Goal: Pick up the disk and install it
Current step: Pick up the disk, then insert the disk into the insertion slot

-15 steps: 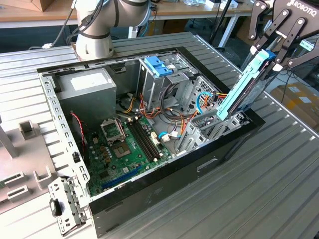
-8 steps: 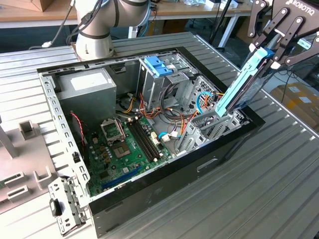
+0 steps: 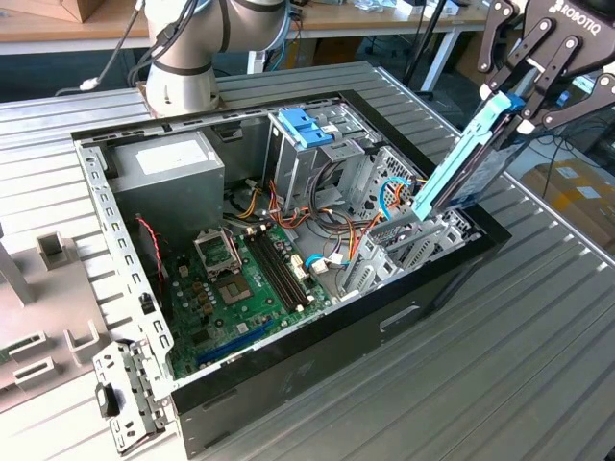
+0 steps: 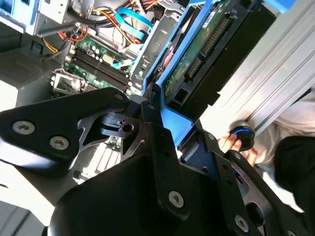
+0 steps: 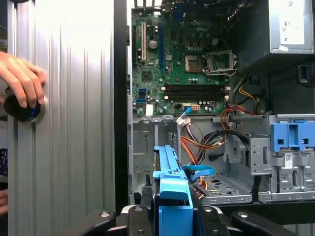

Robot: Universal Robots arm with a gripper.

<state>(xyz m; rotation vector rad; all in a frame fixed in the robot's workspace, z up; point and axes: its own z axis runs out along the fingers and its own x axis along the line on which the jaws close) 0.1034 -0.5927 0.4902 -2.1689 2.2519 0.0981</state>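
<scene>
1. A hinged metal bracket (image 3: 125,408) is swung outward at the rear edge of the open computer case (image 3: 317,336).
2. The motherboard (image 3: 240,288) is seen flat on the case floor.
3. The disk (image 3: 461,168) is held steeply tilted, with its lower end at the drive cage (image 3: 404,245). Its upper end is clamped between the fingers of the gripper (image 3: 519,101).
4. The power supply (image 3: 163,168) is seen by the far wall.

The exterior view looks down at a slant on the open computer case (image 3: 288,370) from above one long side, far enough back to frame all of it. My first wrist view faces straight down into the case from above it. My second wrist view sits close behind my gripper (image 4: 162,108), facing obliquely into the case. All three views share the motherboard (image 3: 240,288) inside the case; both wrist views share the disk (image 5: 170,187).
</scene>
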